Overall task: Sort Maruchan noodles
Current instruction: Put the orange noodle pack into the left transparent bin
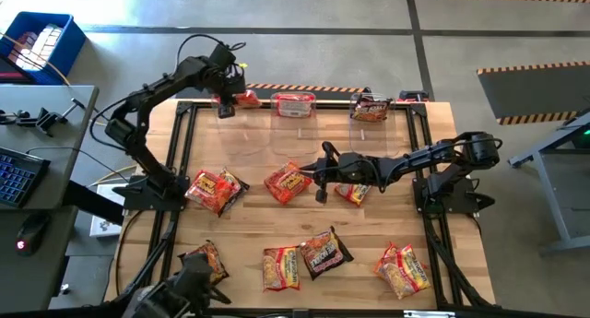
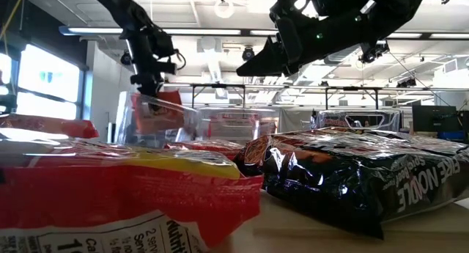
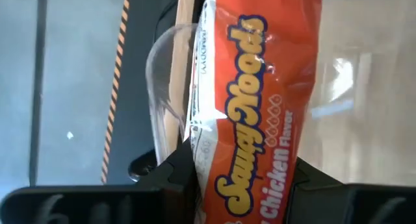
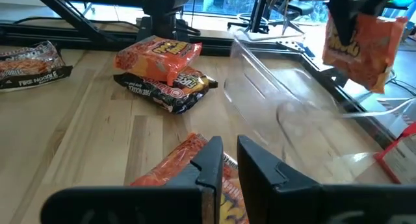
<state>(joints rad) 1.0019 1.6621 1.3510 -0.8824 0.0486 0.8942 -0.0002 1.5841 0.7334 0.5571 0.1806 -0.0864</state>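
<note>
My left gripper (image 1: 226, 99) is at the table's far left, shut on an orange noodle packet (image 3: 250, 94) that hangs over the left clear bin (image 1: 235, 120). The packet also shows in the low view (image 2: 157, 110) and the right wrist view (image 4: 361, 42). My right gripper (image 1: 318, 177) hovers above the table's middle, empty, its fingers a narrow gap apart (image 4: 229, 160). It is over an orange packet (image 1: 286, 182) that lies flat on the table. The middle bin (image 1: 293, 104) holds a red-and-white packet. The right bin (image 1: 371, 107) holds a dark one. My left gripper pinches the orange packet's upper end (image 3: 247, 185) between its two fingers (image 3: 175, 178). The fingers come from above, pointing down. The packet hangs upright below them, clear of the table, with its lower end (image 2: 163, 125) at the left bin's opening.
Loose packets lie flat on the table: an orange and a dark one at the left (image 1: 217, 191), one by my right gripper (image 1: 353, 193), and several along the near edge (image 1: 205, 261) (image 1: 281, 267) (image 1: 323, 252) (image 1: 403, 268). A black frame rails the table's edges (image 1: 419, 134).
</note>
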